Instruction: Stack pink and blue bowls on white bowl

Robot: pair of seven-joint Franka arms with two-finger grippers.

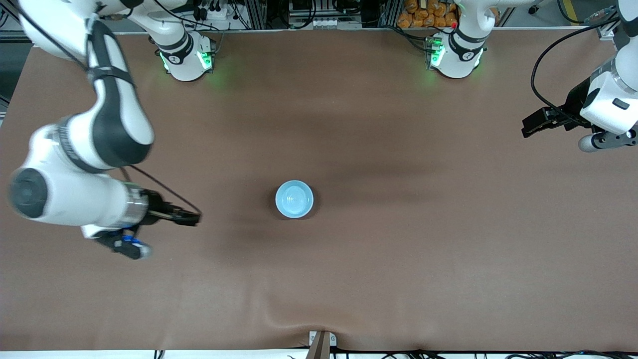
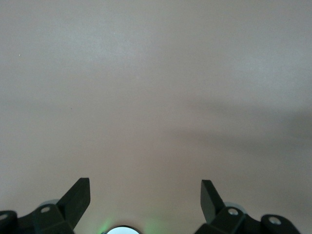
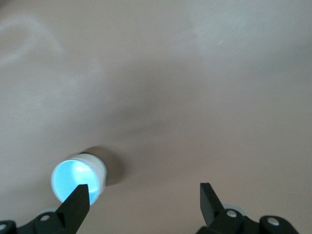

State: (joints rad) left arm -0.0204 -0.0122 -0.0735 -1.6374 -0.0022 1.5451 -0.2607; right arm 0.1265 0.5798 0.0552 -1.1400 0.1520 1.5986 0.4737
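One stack is sitting mid-table, blue bowl topmost; no pink or white bowl is showing separately. Right gripper is hanging beside it, left gripper waiting; both fingers wide, empty. Risk: a sideways brush toppling it.

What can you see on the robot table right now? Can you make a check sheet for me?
Surface: brown table cover, wrinkled at the edge nearest the front camera.
Job's things: blue bowl mid-table, on top of a stack; a white wall shows below its rim in the right wrist view. Pink bowl: not visible.
Clutter: nothing seen.
End effectors: right end effector open, empty, beside the stack toward the right arm's end. Left end effector open, empty, waiting over the left arm's end.
Cables: black cable looping by the left arm; black cable along the right wrist.
Surroundings: equipment and orange items past the arm bases.
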